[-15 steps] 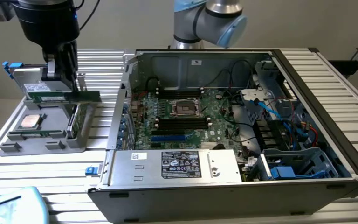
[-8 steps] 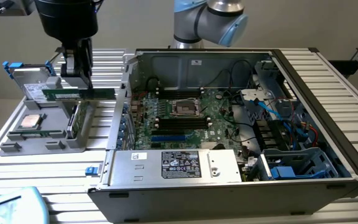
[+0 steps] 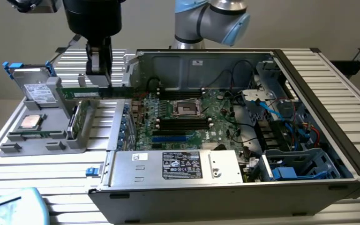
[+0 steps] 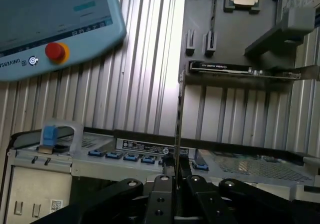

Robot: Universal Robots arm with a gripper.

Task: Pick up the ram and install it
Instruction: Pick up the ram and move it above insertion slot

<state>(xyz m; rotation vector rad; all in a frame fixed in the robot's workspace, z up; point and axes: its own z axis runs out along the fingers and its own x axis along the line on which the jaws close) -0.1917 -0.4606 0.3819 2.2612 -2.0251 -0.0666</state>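
wall (image 3: 330, 28): plain, pale beige | table (image 3: 42, 171): ribbed silver metal slats | light: even, soft

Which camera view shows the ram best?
The exterior view: the ram shows its long green side, held level in the shut gripper. In the wrist view it appears edge-on, a thin line.
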